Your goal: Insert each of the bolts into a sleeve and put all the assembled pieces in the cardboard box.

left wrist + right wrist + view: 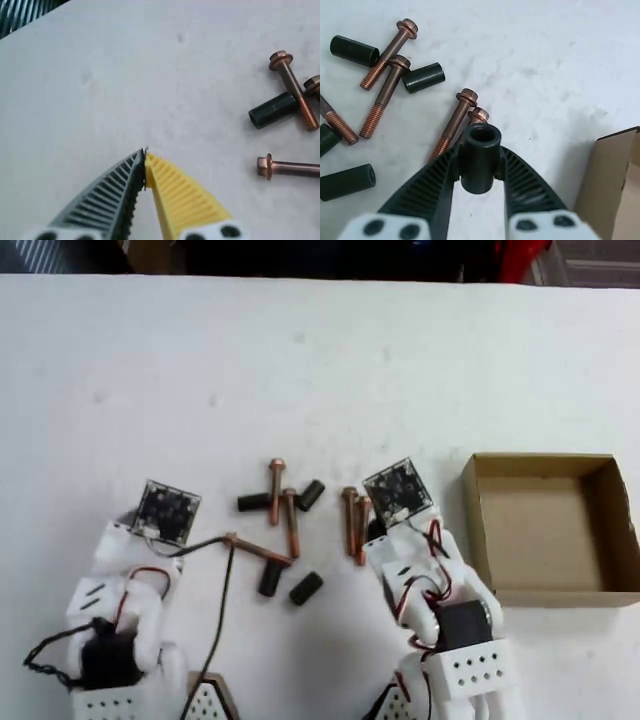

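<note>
My right gripper (pixel 479 150) is shut on a black sleeve (pixel 479 157), held with its bore facing the camera just above the table. Two copper bolts (pixel 454 122) lie side by side right in front of it, and three more bolts (pixel 385 95) lie farther off. My left gripper (pixel 145 152) is shut with nothing in it, its tips over bare table. A bolt (pixel 287 167) and a sleeve (pixel 273 110) lie off to its side. In the high view, several bolts (pixel 291 522) and sleeves (pixel 305 588) are scattered between the two arms. The open cardboard box (pixel 535 525) holds nothing.
A dark cable (pixel 222 610) runs from the left arm (pixel 130 580) across the table toward the front edge. The box stands close beside the right arm (pixel 440 610). White tabletop (pixel 320 370) stretches wide behind the parts.
</note>
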`<move>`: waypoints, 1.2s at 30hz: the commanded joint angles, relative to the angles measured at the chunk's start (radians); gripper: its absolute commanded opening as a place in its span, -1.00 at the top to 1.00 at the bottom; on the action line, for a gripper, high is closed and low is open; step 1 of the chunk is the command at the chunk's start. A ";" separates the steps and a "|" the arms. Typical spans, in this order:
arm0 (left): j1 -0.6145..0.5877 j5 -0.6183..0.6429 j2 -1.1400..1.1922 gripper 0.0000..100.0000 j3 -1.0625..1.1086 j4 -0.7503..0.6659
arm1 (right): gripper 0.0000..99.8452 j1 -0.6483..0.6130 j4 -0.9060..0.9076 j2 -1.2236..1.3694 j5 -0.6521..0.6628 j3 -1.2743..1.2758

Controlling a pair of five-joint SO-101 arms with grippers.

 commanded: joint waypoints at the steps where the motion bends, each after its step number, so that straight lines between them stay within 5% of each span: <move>1: -0.010 -0.011 0.024 0.95 -0.157 0.043 | 0.96 -0.007 -0.024 -0.018 -0.011 -0.014; 15: 0.101 0.003 0.917 0.95 -0.618 0.043 | 0.96 -0.001 -0.131 -0.018 -0.095 0.031; 27: 0.360 0.264 1.362 0.95 -0.850 0.044 | 0.96 0.068 -0.160 -0.019 -0.098 0.028; 36: 0.469 0.491 1.669 0.71 -1.077 0.034 | 0.96 0.150 -0.180 -0.019 -0.095 0.025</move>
